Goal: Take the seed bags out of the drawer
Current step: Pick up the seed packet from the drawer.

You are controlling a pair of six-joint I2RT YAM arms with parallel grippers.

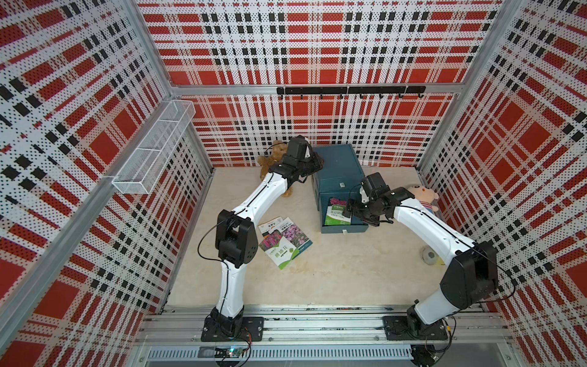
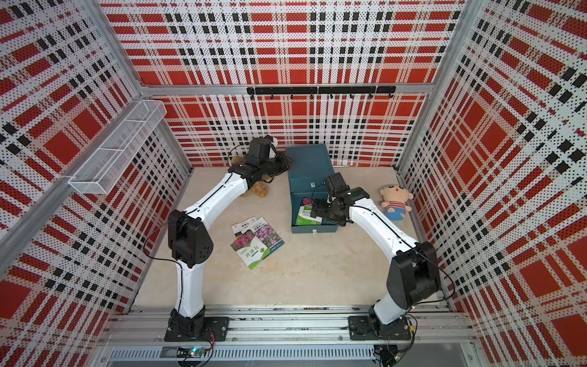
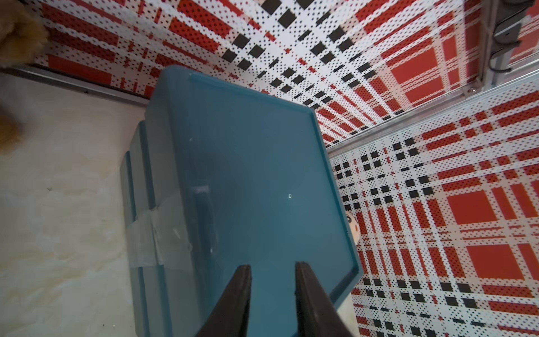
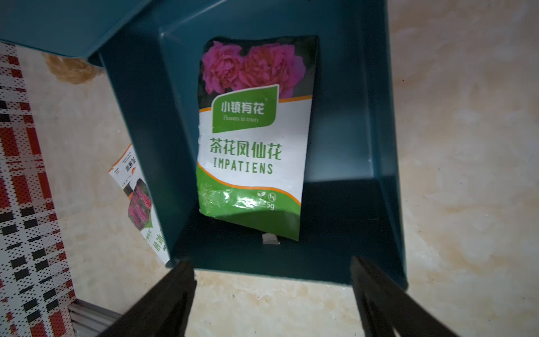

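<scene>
right tool (image 4: 272, 262), jaws wide apart and empty, hangs above the drawer (image 4: 140, 146) containing one seed bag (image 4: 250, 137); other seed bags (image 1: 284, 241) lie on the desk (image 1: 349, 270); left tool (image 3: 273, 265), jaws slightly apart, sits over the cabinet (image 3: 248, 160), probably steadying it.

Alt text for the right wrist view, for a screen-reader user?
A seed bag with pink flowers and the word IMPATIENS sits in the open teal drawer, viewed past the right gripper and its wide-open jaws. More seed bags lie on the beige table beside the drawer.
</scene>
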